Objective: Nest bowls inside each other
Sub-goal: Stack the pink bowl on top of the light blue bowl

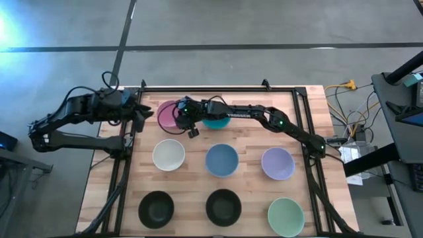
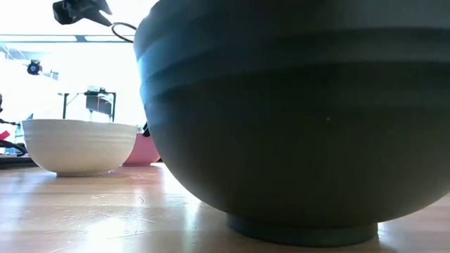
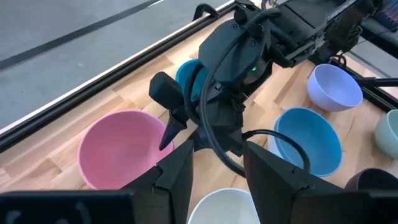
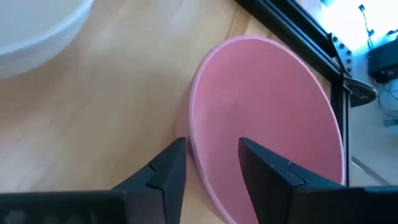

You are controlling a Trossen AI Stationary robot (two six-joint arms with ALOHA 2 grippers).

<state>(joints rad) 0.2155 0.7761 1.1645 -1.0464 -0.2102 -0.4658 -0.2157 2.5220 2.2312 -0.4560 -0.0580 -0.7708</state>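
Reaching across the table's far side, my right gripper point(image 1: 190, 127) hangs with fingers parted either side of the pink bowl's point(image 1: 166, 113) rim, not yet closed on anything. My left gripper point(image 1: 141, 114) waits open at the left edge. Nothing looks nested yet: teal bowl point(image 1: 216, 121), white bowl point(image 1: 168, 155), blue bowl point(image 1: 221, 160) and the others sit apart, so nearly all remains.

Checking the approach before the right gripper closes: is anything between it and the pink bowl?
Nothing visible. The right gripper hangs open right at the pink bowl, its fingers either side of the bowl's near rim with only bare table around. The teal bowl sits behind the arm, out of the way.
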